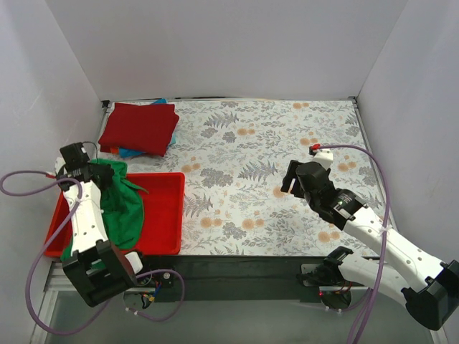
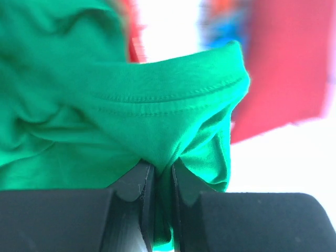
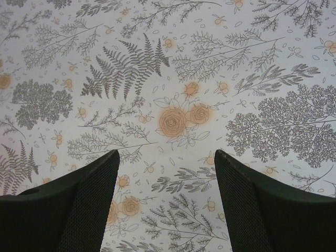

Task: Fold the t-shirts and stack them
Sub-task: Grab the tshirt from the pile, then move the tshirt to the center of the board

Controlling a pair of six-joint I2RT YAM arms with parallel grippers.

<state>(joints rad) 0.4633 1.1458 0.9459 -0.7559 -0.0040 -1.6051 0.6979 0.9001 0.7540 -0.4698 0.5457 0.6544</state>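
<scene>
While the left arm leans over the left edge of the table, the left gripper (image 2: 161, 176), a black two-finger pincer, is clamped down on a fold of the bright green soft cloth t-shirt (image 1: 123, 208). From the wrist view, the stitched hem bunches up just above the fingers (image 2: 128, 184), which are pressed nearly together with only fabric between them. The rest of that shirt lies crumpled in the shallow red plastic tray (image 1: 163, 215), covering its left half beneath the arm, while the right half of the tray shows bare red.

Up in the far left corner, just beyond the tray and apart from it, the dark red cloth t-shirt (image 1: 140, 127) lies folded into a rough square. It sits on top of the blue-teal t-shirt (image 1: 130, 152), of which only an edge shows along the near side.

Over on the right, the right gripper (image 3: 165, 155), also black and two-fingered, hovers above the white tablecloth printed with grey ferns and orange flowers (image 1: 244, 122). Its fingers are spread wide with nothing between them but the print below. It is well apart from all three shirts.
</scene>
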